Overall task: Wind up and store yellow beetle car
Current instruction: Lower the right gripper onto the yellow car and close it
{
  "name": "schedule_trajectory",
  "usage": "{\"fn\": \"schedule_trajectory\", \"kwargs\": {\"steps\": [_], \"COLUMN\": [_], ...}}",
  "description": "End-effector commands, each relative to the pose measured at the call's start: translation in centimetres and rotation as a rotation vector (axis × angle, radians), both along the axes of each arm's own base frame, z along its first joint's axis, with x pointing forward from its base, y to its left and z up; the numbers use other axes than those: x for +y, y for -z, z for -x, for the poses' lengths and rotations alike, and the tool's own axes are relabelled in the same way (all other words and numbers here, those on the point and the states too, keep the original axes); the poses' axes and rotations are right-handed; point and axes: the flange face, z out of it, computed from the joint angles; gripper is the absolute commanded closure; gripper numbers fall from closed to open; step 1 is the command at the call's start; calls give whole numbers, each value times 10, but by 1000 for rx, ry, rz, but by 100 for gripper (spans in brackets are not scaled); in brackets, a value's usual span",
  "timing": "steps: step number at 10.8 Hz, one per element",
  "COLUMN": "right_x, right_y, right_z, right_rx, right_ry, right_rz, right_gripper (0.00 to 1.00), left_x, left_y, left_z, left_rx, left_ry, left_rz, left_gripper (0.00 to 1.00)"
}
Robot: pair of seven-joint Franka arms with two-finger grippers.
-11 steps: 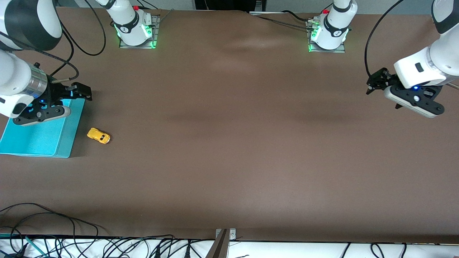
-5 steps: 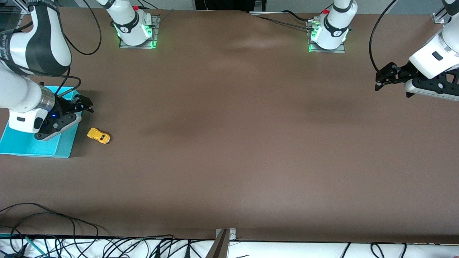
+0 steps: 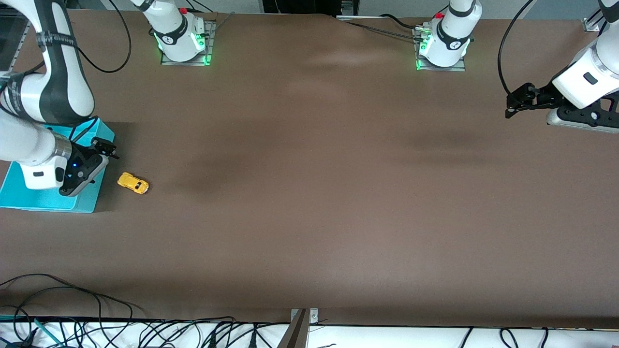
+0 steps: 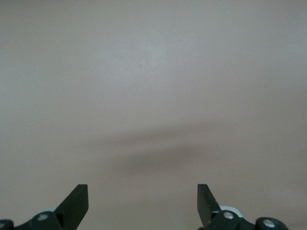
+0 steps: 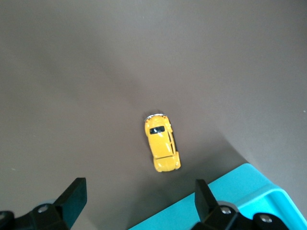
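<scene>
Brown table cloth carried the yellow beetle car, set just beside the turquoise bin at the right arm's end. Light, hard and slippery, it seemed best pinched across its sides. Over the bin's edge the right gripper was held with fingers spread; the left gripper waited over bare table, fingers spread too.
</scene>
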Motion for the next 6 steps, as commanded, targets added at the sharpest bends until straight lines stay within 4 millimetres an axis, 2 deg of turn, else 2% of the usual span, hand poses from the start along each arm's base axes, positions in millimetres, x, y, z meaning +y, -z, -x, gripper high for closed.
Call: {"fn": "schedule_trajectory", "kwargs": {"steps": [1, 3, 6], "right_x": [-11, -12, -13], "right_y": [48, 76, 115], "right_z": [-3, -1, 10], "right_rx": [-30, -57, -71], "right_ry": [-120, -182, -277], "right_rz": [-13, -16, -24], "right_gripper": [0, 0, 0], "left_x": [4, 16, 18], "left_y": [-7, -9, -7], "left_z": [4, 6, 5], "left_rx": [0, 15, 26], "left_ry": [-33, -54, -57], "left_rz": [30, 33, 36], "left_gripper": [0, 0, 0]}}
